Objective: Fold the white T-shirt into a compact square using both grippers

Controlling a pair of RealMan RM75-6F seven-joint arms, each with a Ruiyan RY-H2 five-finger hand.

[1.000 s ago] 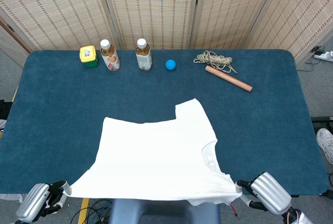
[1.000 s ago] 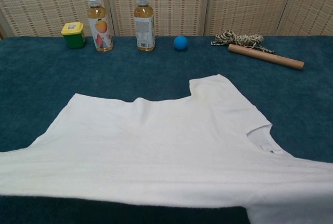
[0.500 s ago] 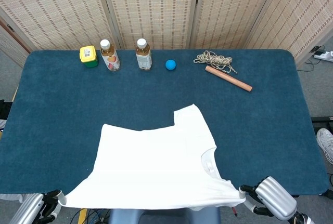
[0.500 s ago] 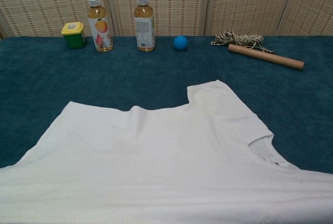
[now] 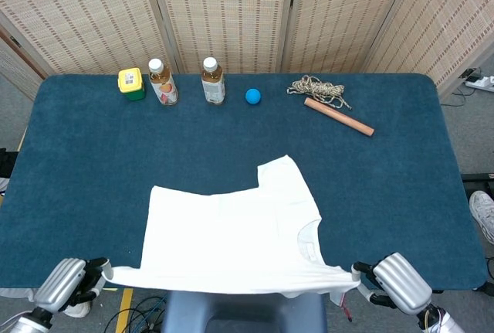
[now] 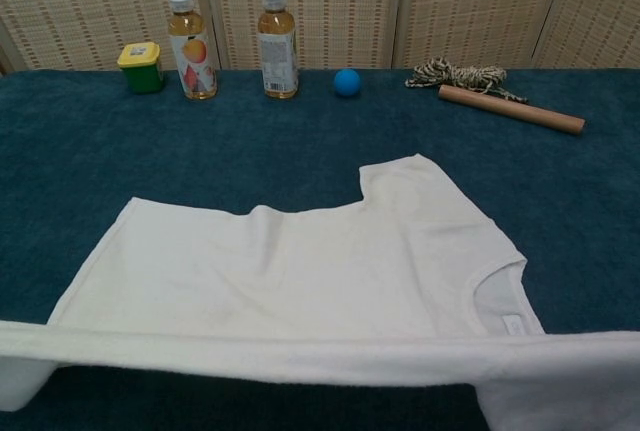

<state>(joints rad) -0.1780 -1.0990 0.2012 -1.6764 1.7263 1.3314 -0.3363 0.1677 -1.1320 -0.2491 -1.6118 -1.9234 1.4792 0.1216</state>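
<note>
T-shirt point(image 5: 231, 229): it is lying spread on the table point(image 5: 93, 163), collar toward your right, one sleeve pointing at the far side. The near edge is held up above the table front, pulled into a taut band between your two hands. That tension is probably why the cloth is lying flat, ready for a clean lengthwise fold.

Near edge point(image 6: 300, 356): in the chest view it is crossing the whole frame as a raised white strip, lifted clear of the body of the shirt behind it.

Left hand point(image 5: 69, 283): you are holding it raised at the table's front edge, with the shirt's left corner running into it. It is gripping the cloth; the fingers themselves are visible, curled closed over its edge.

Right hand point(image 5: 394, 287): it is mirroring the left at the opposite corner, beside the collar end, fingers closed on the fabric that is bunching into it.

Clutter: two bottles point(image 5: 185, 82), a yellow-lidded jar point(image 5: 131, 83), a blue ball point(image 5: 253, 96), a rope bundle point(image 5: 318, 88) and a wooden rod point(image 5: 338, 116) are standing along the far edge, well apart from the shirt, leaving your fold path free.
</note>
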